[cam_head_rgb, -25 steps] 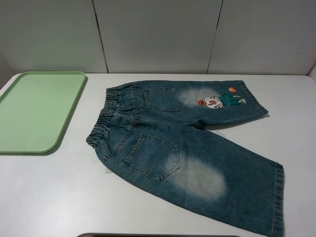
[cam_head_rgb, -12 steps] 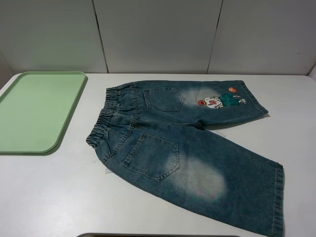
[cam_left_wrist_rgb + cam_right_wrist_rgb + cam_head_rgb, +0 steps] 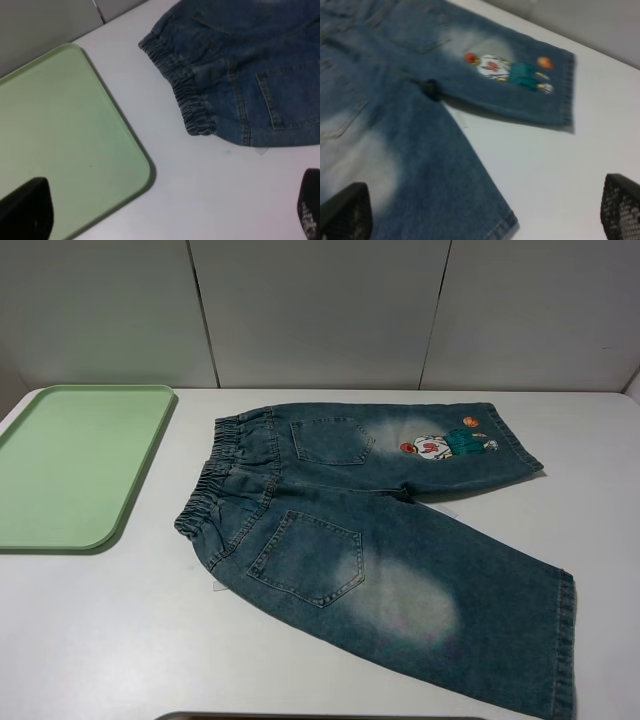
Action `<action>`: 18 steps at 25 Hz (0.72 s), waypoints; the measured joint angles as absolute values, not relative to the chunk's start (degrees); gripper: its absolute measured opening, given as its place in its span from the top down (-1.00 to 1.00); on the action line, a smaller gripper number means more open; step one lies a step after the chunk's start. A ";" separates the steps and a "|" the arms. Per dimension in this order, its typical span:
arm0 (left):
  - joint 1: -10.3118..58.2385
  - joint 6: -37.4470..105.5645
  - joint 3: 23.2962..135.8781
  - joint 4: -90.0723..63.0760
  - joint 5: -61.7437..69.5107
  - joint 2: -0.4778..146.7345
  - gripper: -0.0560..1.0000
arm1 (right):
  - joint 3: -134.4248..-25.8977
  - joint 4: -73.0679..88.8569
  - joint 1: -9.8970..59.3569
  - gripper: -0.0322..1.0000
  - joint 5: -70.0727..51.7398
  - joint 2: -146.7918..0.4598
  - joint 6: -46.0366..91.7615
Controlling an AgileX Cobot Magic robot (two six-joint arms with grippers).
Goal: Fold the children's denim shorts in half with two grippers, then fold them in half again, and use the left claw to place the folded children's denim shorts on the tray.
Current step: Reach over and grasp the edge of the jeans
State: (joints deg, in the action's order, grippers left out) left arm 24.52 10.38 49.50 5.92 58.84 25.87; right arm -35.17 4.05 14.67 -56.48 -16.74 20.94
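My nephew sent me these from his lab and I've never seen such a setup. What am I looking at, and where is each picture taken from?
This is a two-armed robot meant to fold clothes. The wide picture comes from a camera mounted high above a white table; neither arm shows in it. On the table lie children's denim shorts, spread flat, with a cartoon patch on one leg, and beside their waistband an empty pale green tray. The other two pictures come from cameras on the robot's wrists. The dark shapes at their edges are gripper fingers: the left gripper's camera looks toward the tray's corner and the waistband, the right gripper's toward the legs. Both grippers are open and hold nothing.
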 joint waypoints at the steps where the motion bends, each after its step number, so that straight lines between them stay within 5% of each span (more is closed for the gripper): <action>1: 25.20 10.51 51.78 6.05 59.74 28.33 -0.96 | -35.38 3.99 15.76 -0.41 -56.24 -18.46 21.59; 7: 32.15 15.28 61.54 7.56 63.20 42.55 -0.96 | -35.65 -3.19 24.75 -0.41 -57.84 -27.61 23.46; 18: 39.92 30.91 62.54 15.02 61.64 61.78 -0.96 | -32.55 -16.87 33.96 -0.41 -59.13 -41.92 23.65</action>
